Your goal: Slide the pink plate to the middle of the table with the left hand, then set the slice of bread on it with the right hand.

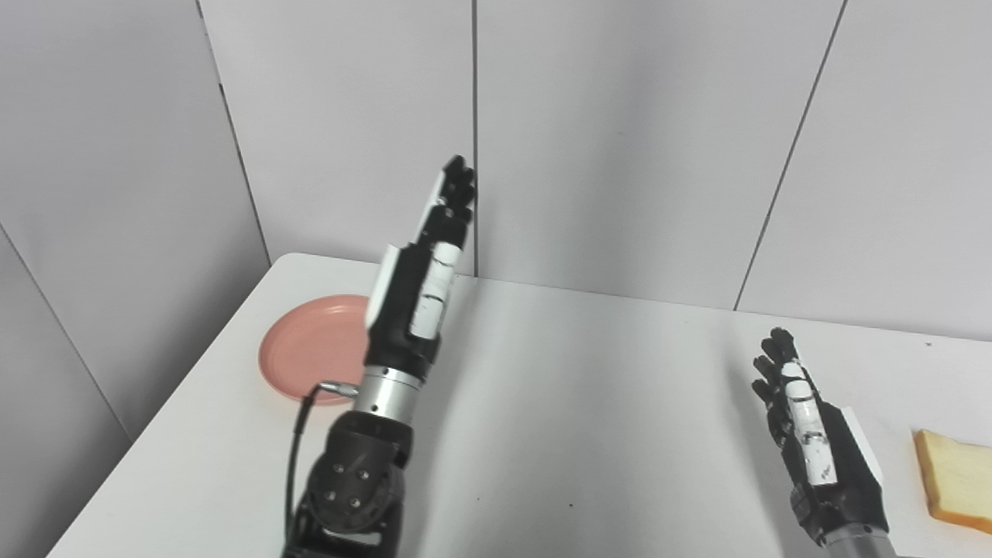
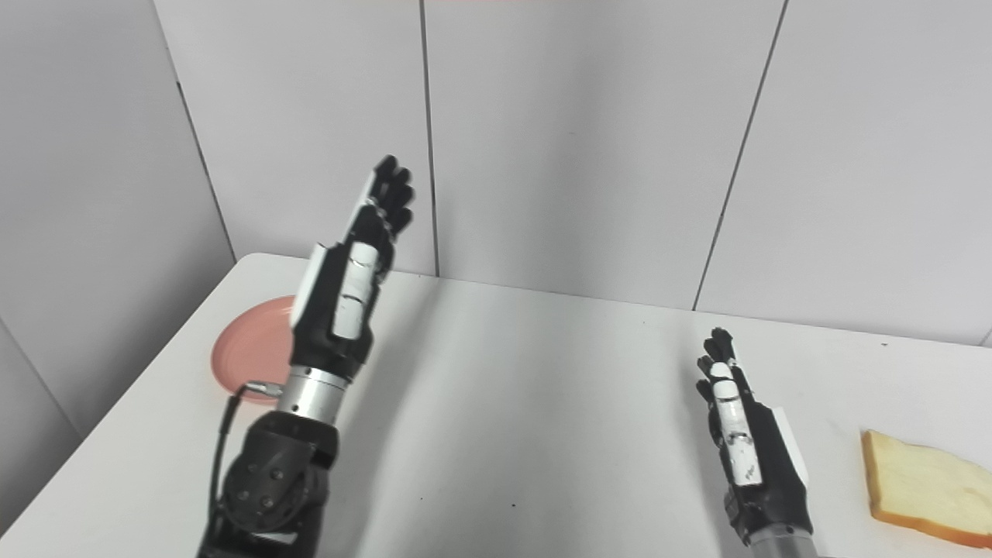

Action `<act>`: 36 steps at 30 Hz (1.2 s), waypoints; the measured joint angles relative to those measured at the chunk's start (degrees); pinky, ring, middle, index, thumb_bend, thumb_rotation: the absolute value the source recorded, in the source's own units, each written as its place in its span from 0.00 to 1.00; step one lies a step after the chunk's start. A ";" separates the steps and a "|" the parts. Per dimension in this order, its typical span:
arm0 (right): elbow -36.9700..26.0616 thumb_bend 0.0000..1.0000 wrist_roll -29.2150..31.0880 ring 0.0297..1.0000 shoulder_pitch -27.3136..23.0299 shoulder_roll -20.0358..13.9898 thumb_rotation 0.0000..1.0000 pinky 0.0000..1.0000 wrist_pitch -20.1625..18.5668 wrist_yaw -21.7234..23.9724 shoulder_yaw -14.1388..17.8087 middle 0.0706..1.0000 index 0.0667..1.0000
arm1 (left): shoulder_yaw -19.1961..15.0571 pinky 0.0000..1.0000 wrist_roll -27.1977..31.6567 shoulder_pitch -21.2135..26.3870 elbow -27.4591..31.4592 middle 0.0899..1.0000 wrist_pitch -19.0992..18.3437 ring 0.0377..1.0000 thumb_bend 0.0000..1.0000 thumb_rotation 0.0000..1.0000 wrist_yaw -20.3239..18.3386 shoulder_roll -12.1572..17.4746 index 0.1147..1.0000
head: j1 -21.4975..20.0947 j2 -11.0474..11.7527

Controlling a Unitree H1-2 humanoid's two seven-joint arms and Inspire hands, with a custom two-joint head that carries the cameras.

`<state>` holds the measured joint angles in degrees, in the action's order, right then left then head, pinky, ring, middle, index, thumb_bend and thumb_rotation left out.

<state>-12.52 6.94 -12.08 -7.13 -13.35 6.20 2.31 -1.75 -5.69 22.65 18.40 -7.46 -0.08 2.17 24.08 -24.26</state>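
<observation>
White bench [image 1: 589, 403], smooth and matte, with a few tiny dark specks near its front edge. Behind the bench, pale grey wall panels [image 1: 620, 139] split by thin dark vertical seams, angling round beyond its left corner.

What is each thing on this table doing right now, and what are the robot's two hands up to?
Pink plate: flat on the table's left side, bare, partly hidden behind the left arm.
Slice of bread: lying flat near the right edge, untouched.
Left hand: raised above the table, fingers straight, holding nothing.
Right hand: low, beside the bread, fingers straight, holding nothing.
Table: white, middle bare.
</observation>
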 measured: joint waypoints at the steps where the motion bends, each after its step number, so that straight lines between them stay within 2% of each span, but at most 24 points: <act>1: 0.00 0.00 0.09 1.00 0.00 -0.11 1.00 1.00 -0.10 0.00 0.00 1.00 1.00 | -0.80 0.97 0.38 0.49 0.10 0.99 -0.31 0.98 0.61 1.00 -0.03 0.74 0.99 | 0.00 0.00; 4: 0.00 0.00 0.48 1.00 0.00 -0.12 1.00 1.00 -0.25 0.20 -0.08 1.00 1.00 | -3.94 0.95 2.07 1.43 -0.41 0.98 0.23 0.97 0.64 1.00 1.64 0.65 0.98 | 0.09 0.18; 8: 0.00 0.00 0.12 1.00 0.00 -0.12 1.00 1.00 -0.35 0.15 -0.17 1.00 1.00 | -7.06 0.98 4.03 1.35 -3.99 0.99 2.73 0.98 0.66 1.00 4.08 -0.29 0.99 | 0.35 0.53; 15: -0.18 0.00 -0.11 1.00 0.08 -0.07 1.00 1.00 -0.36 -0.06 -0.18 1.00 1.00 | -11.77 0.98 4.60 1.29 -7.89 0.98 7.04 0.97 0.66 1.00 6.63 2.22 0.98 | 0.79 0.88; 19: -0.22 0.00 -0.14 1.00 0.07 0.00 1.00 1.00 -0.60 -0.15 -0.19 1.00 1.00 | -13.44 0.96 5.58 1.29 -8.32 0.97 7.37 0.96 0.66 1.00 7.79 3.03 0.97 | 1.32 1.05; 36: -0.10 0.00 -0.81 1.00 0.07 -0.24 1.00 1.00 -0.47 0.53 -0.24 1.00 1.00 | -19.23 0.98 7.22 1.49 -13.70 0.98 10.08 0.98 0.66 1.00 12.69 4.83 0.98 | 2.29 1.67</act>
<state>-12.63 6.13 -12.01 -7.38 -13.82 6.73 2.08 -20.99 1.53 24.14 4.70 2.62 12.61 7.00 26.37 -22.59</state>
